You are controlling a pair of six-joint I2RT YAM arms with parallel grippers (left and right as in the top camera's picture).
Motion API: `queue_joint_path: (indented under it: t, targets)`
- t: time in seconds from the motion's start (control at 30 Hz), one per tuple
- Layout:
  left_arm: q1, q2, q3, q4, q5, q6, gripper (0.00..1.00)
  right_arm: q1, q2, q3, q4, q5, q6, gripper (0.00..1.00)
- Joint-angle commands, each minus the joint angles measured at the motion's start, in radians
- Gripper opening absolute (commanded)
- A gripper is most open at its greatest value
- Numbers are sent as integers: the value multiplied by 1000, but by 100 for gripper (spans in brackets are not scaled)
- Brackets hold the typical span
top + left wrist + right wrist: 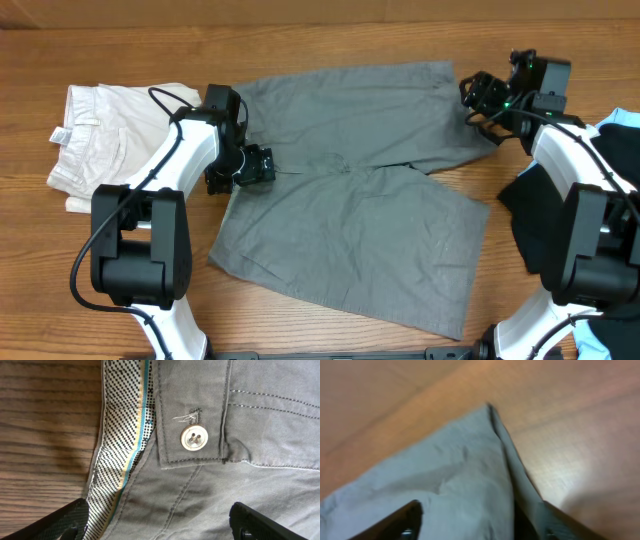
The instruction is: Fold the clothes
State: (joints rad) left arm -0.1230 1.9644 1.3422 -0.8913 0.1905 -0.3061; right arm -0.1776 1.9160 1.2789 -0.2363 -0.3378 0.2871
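I am holding my left gripper [160, 527] released, its fingers [60, 522] spread wide. The grey shorts [260, 435] are lying directly beneath the gap. Just ahead of my fingertips the pale button [194, 439] is sitting on the waistband tab. Towards my left finger, the checked lining [122, 445] with its coloured stripe is showing at the opened edge, and beyond it the wooden table [45, 435] is lying bare.

I am keeping my right gripper [477, 527] released too. One hem corner of the shorts is running between its fingers and coming to a point ahead of them on the wood. That picture is blurred, so I cannot tell whether the fingers are touching the cloth.

Only the left wrist view is giving me the button and the lining. Only the overhead view is showing the whole garment spread flat between my two arms. Cream shorts [105, 135] are lying outside my left jaws, and a black garment [530, 215] is lying outside my right.
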Motion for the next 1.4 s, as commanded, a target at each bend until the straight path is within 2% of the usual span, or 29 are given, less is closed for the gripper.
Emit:
queue_joint_path:
  t: [0.0,0.2,0.3,0.43,0.6,0.73,0.8,0.87,1.03,1.17,1.37]
  targets:
    - [-4,12,14,6,9,23,93,-16,-20,10,-46,72,-7,80]
    - [-4,13,14,10,10,23,93,-47,-12,5,-190,218,-6,77]
    - [-4,12,14,10,9,23,93,-54,12,1,-247,260,-2,72]
    - [-4,12,14,10,10,23,93,-56,59,-3,-261,214,7,62]
    - [-4,12,14,8,10,23,93,-57,61,-2,-237,156,-25,59]
    - [-4,12,14,8,9,23,94,-64,24,-1,-215,26,-181,62]
    - [-4,12,14,14,10,23,95,-65,19,-2,-227,-14,-202,63]
    - [-4,12,14,20,10,23,95,-65,19,-2,-253,-19,-216,63]
    - [-4,13,14,22,10,23,95,-56,19,-2,-293,3,-397,71]
    - [-4,12,14,22,10,23,96,-56,14,2,-288,131,-402,73]
    - [-4,13,14,28,10,23,96,-58,-55,41,-304,110,-399,74]
